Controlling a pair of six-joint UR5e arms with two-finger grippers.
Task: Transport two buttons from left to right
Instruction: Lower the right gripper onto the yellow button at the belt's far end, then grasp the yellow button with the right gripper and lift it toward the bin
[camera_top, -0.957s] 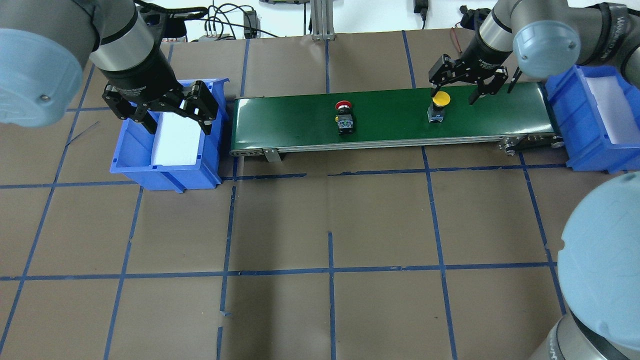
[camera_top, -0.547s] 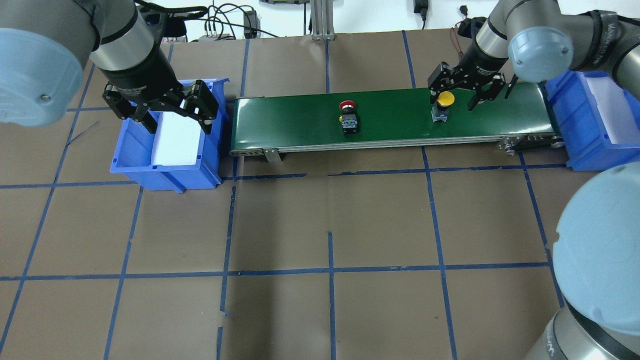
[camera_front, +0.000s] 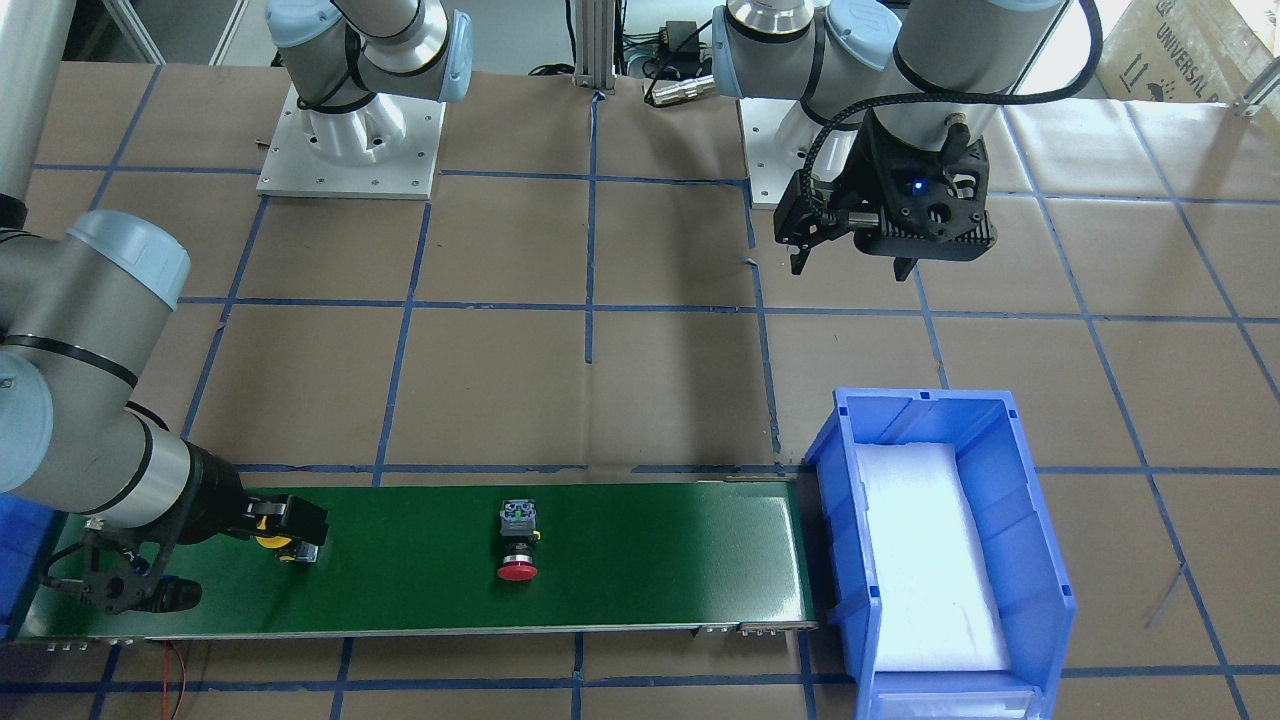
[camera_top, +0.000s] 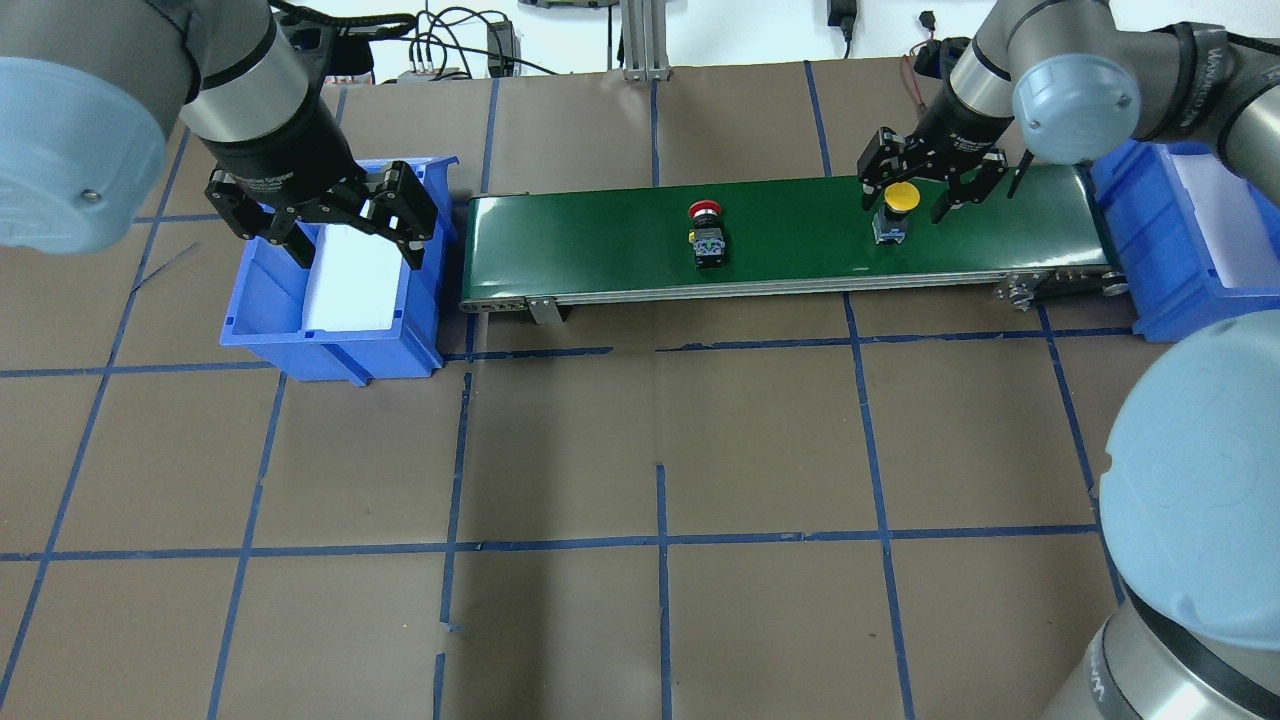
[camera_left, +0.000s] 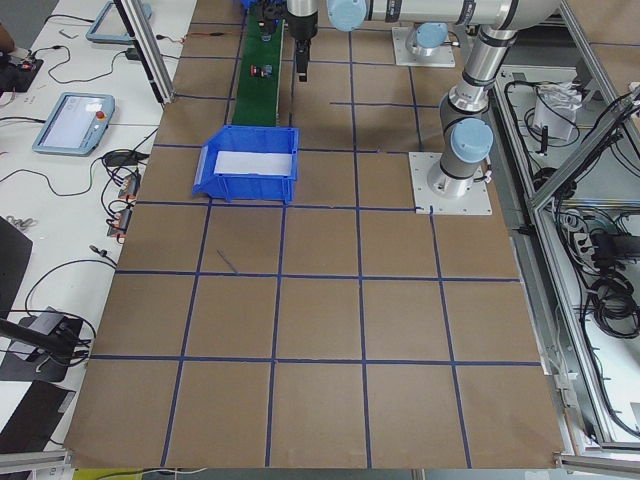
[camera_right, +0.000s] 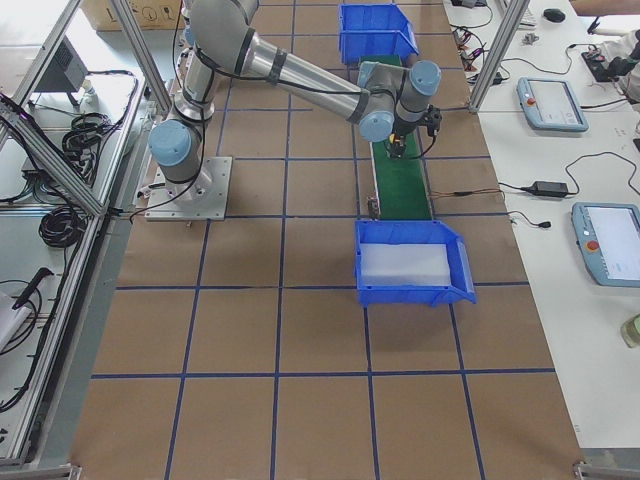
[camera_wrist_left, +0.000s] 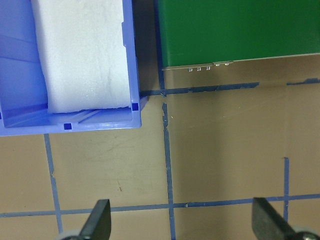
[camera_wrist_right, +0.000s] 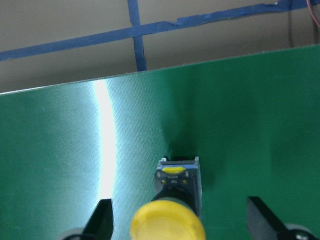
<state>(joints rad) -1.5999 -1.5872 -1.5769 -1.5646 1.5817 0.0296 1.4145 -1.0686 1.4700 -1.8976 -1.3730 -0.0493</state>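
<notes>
Progress partial: yellow button (camera_top: 903, 197) and red button (camera_top: 709, 232) lie on the green belt (camera_top: 600, 235), neither in the right bin (camera_top: 1150, 250).
Right hand (camera_top: 906, 205), spread wide, straddles the yellow one near the belt's right end, not gripping; red one mid-belt. Left hand (camera_top: 357, 258) hangs wide open, empty, near the left bin (camera_top: 265, 300).

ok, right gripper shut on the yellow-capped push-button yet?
Open: right gripper fingers stand clear either side of the yellow-capped push-button.

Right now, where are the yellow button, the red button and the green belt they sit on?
yellow button (camera_top: 903, 196): overhead view, on its round cap.
red button (camera_top: 705, 209): overhead view, on its red cap.
green belt (camera_top: 580, 240): overhead view, on a bare stretch of its surface.
</notes>
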